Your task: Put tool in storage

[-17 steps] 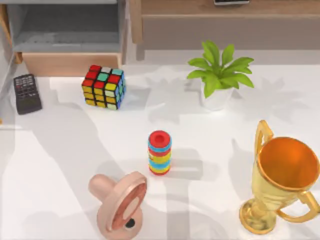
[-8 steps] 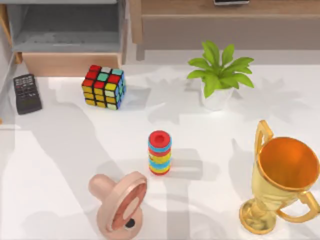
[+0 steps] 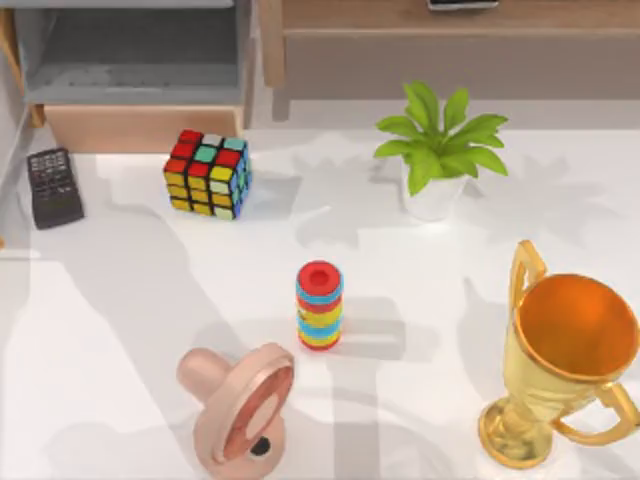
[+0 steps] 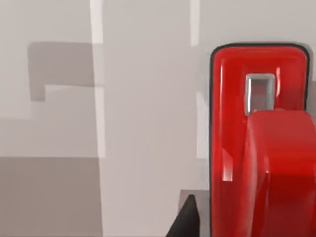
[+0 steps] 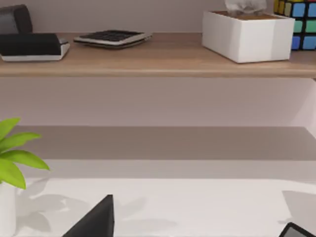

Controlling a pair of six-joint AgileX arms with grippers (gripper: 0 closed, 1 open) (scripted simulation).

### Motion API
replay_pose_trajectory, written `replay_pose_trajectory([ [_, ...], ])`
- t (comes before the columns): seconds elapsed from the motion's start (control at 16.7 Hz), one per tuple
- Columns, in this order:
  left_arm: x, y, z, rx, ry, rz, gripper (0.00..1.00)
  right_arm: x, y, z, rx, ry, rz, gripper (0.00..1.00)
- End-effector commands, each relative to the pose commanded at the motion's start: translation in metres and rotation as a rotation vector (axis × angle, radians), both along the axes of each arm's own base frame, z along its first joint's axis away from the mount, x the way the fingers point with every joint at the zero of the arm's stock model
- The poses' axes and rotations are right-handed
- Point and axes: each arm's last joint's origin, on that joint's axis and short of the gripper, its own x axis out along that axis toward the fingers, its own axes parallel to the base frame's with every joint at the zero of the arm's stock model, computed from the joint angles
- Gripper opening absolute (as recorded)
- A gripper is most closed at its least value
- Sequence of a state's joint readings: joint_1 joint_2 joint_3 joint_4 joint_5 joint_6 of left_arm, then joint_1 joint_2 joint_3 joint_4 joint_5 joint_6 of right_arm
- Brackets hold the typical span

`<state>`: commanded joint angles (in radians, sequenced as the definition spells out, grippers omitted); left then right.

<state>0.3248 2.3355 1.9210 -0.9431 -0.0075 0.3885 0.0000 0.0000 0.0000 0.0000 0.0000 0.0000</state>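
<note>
- across the three top views nothing on the bench point(image 3: 150, 330) has shifted: the puzzle cube point(image 3: 208, 172), the remote control point(image 3: 52, 186), the potted plant point(image 3: 437, 150), the ring stack point(image 3: 319, 305), the pink desk fan point(image 3: 238, 405) and the gold trophy point(image 3: 565, 365) all sit where they sat a second ago.
- that stillness, we judge, means no transfer has begun; the task looks to be at its start.
- the red stapler point(image 4: 259, 143) sits close under our left wrist camera, lying on a pale grey surface; one dark fingertip point(image 4: 185, 222) of the left pincer shows just beside it. we cannot tell whether that pincer is apart or together, nor whether it touches the stapler.
- the drawer point(image 3: 135, 75) stands open at the far left, grey inside bare, tan front panel facing the bench.
- the right wrist camera looks at the long wooden shelf point(image 5: 158, 64); we cannot tell how the right pincer stands.
- room: the cube and remote lie just near the drawer front, so we'd guess the way in is from above, over the panel edge.
</note>
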Motion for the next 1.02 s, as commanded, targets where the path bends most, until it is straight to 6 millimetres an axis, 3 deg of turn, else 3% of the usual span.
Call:
replay_pose_trajectory([
  [0.18,0.0,0.0,0.0,0.0,0.0,0.0,0.98,0.0,0.0,0.0,0.0,0.0,0.0,1.0],
  [0.24,0.0,0.0,0.0,0.0,0.0,0.0,1.0,0.0,0.0,0.0,0.0,0.0,0.0,1.0],
  [0.78,0.0,0.0,0.0,0.0,0.0,0.001,1.0,0.0,0.0,0.0,0.0,0.0,0.0,1.0],
  [1.02,0.0,0.002,0.018,0.001,-0.121,-0.054,1.0,0.0,0.0,0.0,0.0,0.0,0.0,1.0],
])
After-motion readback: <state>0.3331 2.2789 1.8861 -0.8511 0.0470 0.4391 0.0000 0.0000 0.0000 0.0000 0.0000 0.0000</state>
